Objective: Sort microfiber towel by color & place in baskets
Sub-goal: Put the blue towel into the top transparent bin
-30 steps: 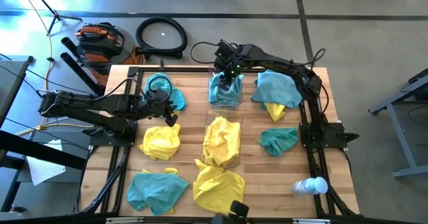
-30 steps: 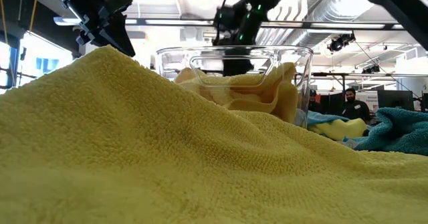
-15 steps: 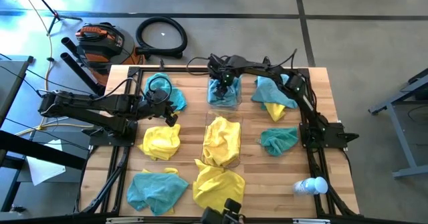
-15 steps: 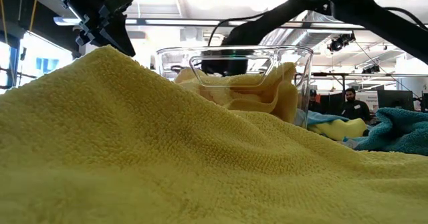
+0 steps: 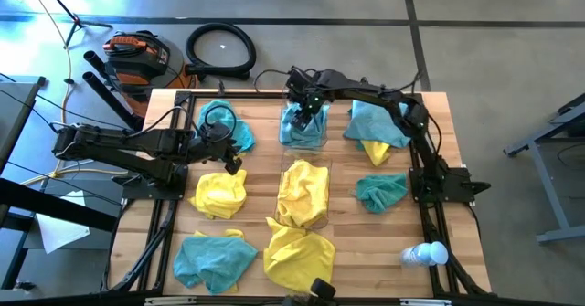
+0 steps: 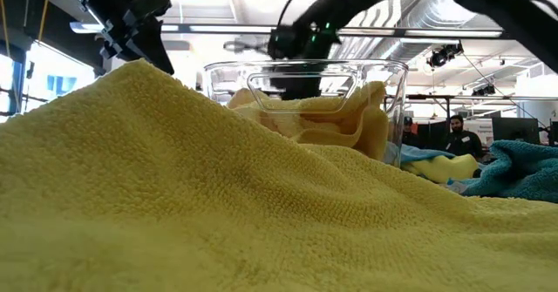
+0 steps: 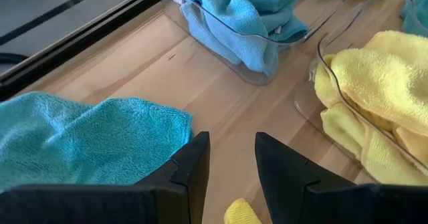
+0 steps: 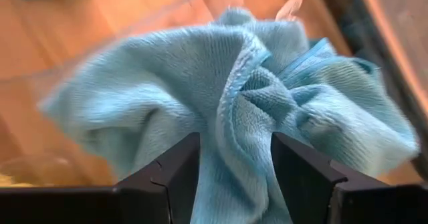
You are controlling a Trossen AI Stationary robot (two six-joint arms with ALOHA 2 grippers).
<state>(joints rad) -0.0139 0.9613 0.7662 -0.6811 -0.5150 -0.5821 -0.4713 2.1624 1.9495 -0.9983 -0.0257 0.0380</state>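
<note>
1. The right end effector (image 5: 306,105) is seen over the far basket (image 5: 305,140) at the far middle of the worktop (image 5: 343,174). A teal towel (image 8: 227,110) lies bunched directly ahead of its fingers, which stand apart on either side of the cloth's folds; whether the cloth is gripped or merely straddled cannot be told.
2. The left end effector (image 5: 228,156) is held high between a teal towel at the far left (image 5: 224,123) and a yellow towel (image 5: 221,193) nearer the front. Its fingers (image 7: 190,174) are parted with bare wood between them; nothing is held.
3. No clear pointing direction is shown by the crumpled cloths. The long axis of the yellow towel in the near basket (image 5: 303,192) runs front to back, along the basket's length.
4. Containers: the far basket holds teal cloth only. The near basket (image 6: 392,109), just in front of it, holds yellow cloth only, mounded to the rim.
5. Loose on the worktop: a yellow towel (image 5: 299,251) at the front middle, a teal towel (image 5: 212,258) at the front left, a small teal towel (image 5: 381,192) at the right, and a teal towel (image 5: 379,121) lying over a yellow one (image 5: 376,151) at the far right.
6. A white bottle (image 5: 426,253) lies at the front right corner.
</note>
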